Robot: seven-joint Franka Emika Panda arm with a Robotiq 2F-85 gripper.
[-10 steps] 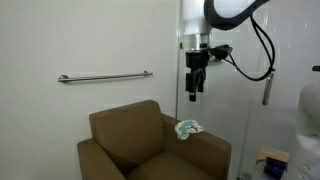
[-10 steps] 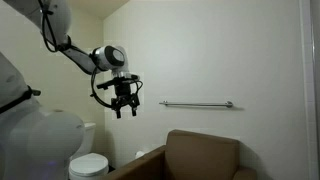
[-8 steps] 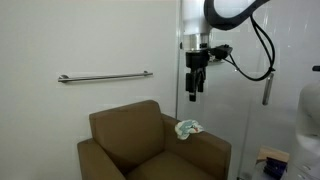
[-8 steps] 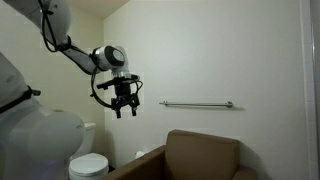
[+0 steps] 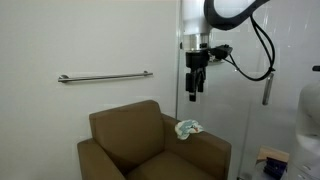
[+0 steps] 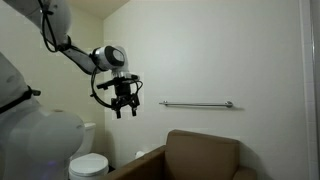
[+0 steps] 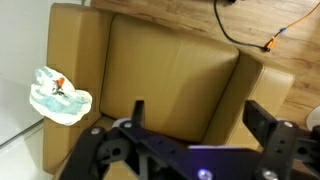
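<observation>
While our gripper (image 5: 194, 93) is hanging high above the armchair (image 5: 135, 140) with its jaws spread, we are seeing a cloth (image 5: 187, 127) lying on the right armrest (image 5: 207, 147) in an exterior view.

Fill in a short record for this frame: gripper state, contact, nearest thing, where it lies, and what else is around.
gripper: gripper open, fingers pointing down, high in the air
contact: none; nothing held
nearest thing: crumpled cloth, pale with a spot of orange
cloth position: on an armrest of the armchair, below the gripper and well apart from it; off to one side in the wrist view
armchair: brown, against the wall
wall: metal rail, horizontal, above the chair back
also in view: white toilet beside the chair
</observation>
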